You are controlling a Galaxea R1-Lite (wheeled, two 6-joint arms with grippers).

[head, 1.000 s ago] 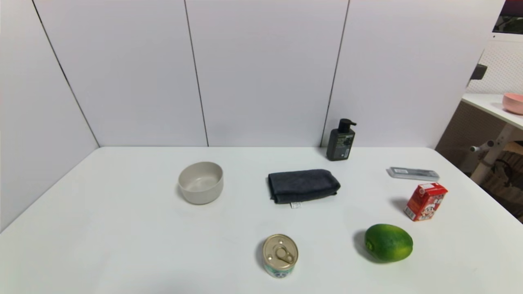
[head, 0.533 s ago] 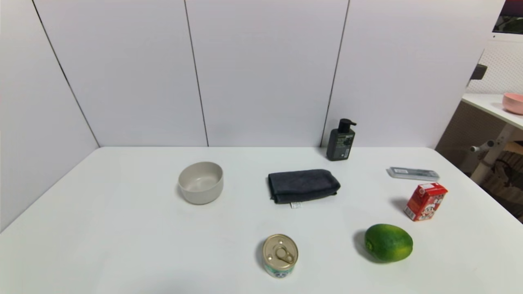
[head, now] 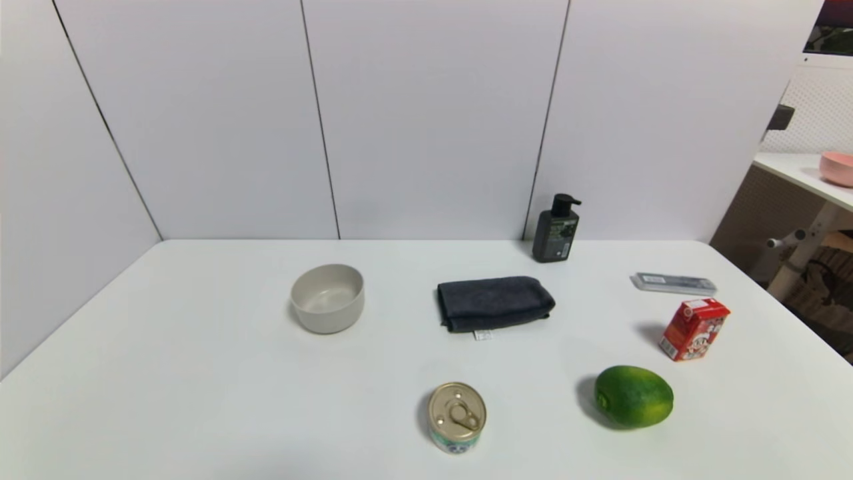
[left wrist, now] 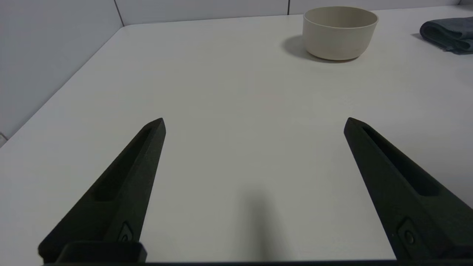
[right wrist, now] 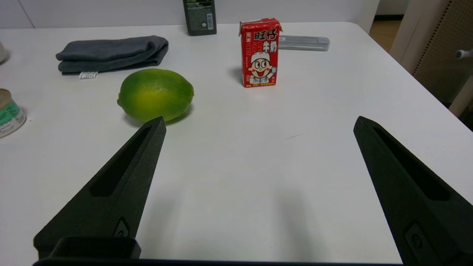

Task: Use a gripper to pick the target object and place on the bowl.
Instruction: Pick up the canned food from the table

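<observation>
The tin can (head: 457,417) with a gold pull-tab lid and green-and-white label stands near the table's front middle; its edge also shows in the right wrist view (right wrist: 9,113). The beige bowl (head: 327,297) stands empty at the left middle, also in the left wrist view (left wrist: 340,32). Neither gripper shows in the head view. My left gripper (left wrist: 255,122) is open and empty over bare table, well short of the bowl. My right gripper (right wrist: 258,123) is open and empty, near the green fruit and apart from the can.
A green oval fruit (head: 633,395) lies right of the can. A red carton (head: 693,329), a grey flat case (head: 674,283), a folded dark cloth (head: 494,303) and a dark pump bottle (head: 557,229) stand farther back. White panels wall the back and left. A pink bowl (head: 837,167) sits on a distant shelf.
</observation>
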